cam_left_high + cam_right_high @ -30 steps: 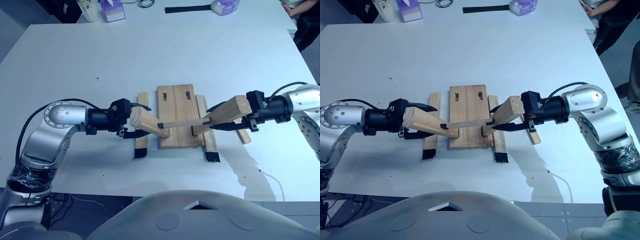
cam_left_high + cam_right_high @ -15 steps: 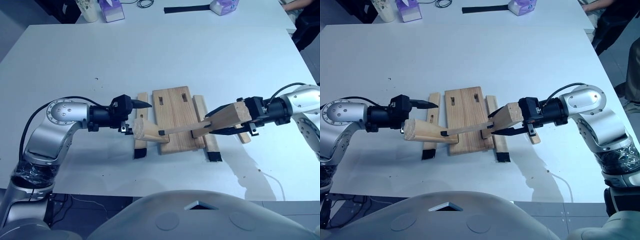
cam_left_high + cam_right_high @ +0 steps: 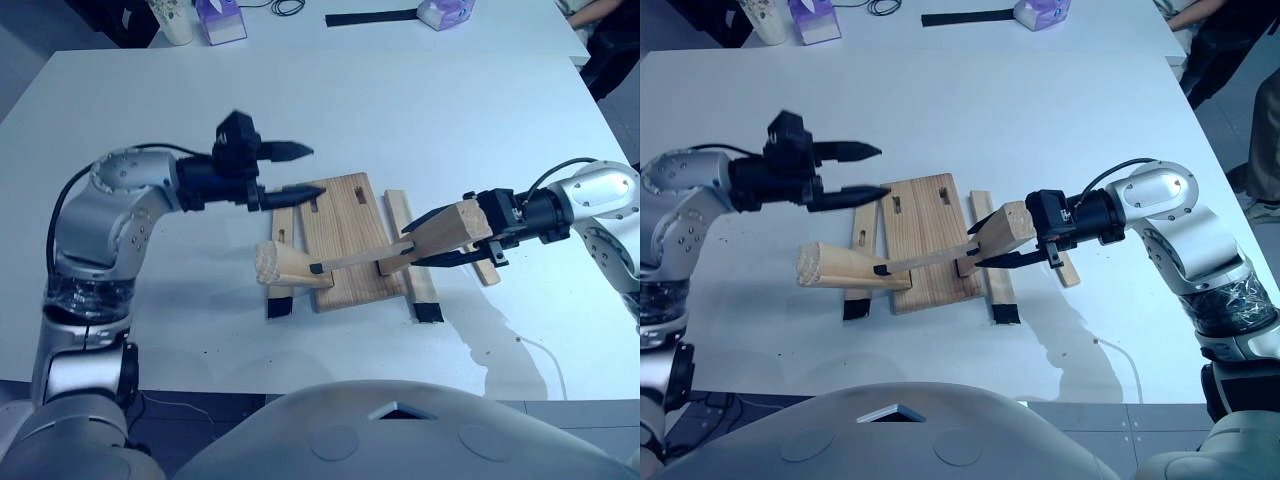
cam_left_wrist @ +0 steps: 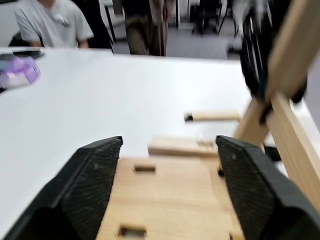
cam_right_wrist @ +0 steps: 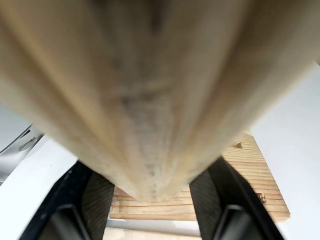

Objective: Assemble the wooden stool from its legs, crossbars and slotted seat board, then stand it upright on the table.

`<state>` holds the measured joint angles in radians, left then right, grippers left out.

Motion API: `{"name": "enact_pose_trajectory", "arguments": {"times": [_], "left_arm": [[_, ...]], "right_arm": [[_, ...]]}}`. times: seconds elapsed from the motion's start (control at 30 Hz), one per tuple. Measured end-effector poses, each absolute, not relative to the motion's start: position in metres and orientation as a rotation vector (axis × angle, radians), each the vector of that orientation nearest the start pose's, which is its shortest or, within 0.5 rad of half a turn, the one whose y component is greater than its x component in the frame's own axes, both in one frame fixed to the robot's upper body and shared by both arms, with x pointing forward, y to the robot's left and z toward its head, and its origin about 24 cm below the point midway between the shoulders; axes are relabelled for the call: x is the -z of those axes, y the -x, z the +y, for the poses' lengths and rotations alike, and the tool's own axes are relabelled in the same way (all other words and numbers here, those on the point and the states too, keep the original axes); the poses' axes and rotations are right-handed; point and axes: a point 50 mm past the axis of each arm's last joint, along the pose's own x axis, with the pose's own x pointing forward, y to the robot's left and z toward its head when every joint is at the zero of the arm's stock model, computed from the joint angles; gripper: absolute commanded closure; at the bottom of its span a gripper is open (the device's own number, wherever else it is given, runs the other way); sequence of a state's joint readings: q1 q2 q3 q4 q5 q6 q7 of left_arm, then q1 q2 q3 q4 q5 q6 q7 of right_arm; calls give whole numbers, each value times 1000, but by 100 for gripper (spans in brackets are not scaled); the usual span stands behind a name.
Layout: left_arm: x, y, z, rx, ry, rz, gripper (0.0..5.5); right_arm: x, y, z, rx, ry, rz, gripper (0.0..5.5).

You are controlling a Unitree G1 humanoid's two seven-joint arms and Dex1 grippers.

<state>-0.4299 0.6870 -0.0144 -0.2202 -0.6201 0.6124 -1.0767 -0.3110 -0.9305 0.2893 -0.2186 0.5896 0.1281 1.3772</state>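
Note:
The slotted seat board [image 3: 345, 235] lies flat at the table's middle. Over it slants a sub-assembly of two stool legs joined by a thin crossbar [image 3: 355, 260]. My right gripper [image 3: 452, 242] is shut on the right leg [image 3: 450, 225], and its pads [image 5: 95, 195] press that leg's sides. The left leg [image 3: 285, 263] stands in a slot of the board, with no gripper holding it. My left gripper [image 3: 300, 170] hangs open above the board's far left corner, apart from the wood. Its fingers [image 4: 95, 180] frame the board [image 4: 165, 200].
A loose leg with a black end [image 3: 278, 300] lies left of the board and another [image 3: 415, 275] lies to its right. A short crossbar [image 3: 487, 270] rests near my right gripper. Tissue packs and a black strip sit at the far edge.
My left gripper moved away from the left leg, then rose and drew back toward the far left. The freed leg end shifted toward me as the board turned. The right gripper kept its hold.

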Motion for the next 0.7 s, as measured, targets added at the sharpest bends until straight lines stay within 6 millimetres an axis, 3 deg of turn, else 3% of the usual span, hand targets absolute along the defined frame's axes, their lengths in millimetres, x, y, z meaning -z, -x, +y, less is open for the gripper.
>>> {"name": "enact_pose_trajectory", "arguments": {"times": [0.03, 0.27, 0.43, 0.7], "left_arm": [[-180, -270, 169, 1291, -120, 106, 292], [-193, -264, 132, 1581, -91, 122, 294], [-180, -253, 114, 1750, -139, 194, 294], [-162, -247, 101, 1816, -204, 249, 294]], "right_arm": [[-144, -230, -172, -1727, 436, 152, 349], [-145, -232, -170, -1735, 438, 151, 349], [-144, -235, -167, -1742, 435, 145, 349], [-145, -238, -163, -1757, 442, 142, 349]]}}
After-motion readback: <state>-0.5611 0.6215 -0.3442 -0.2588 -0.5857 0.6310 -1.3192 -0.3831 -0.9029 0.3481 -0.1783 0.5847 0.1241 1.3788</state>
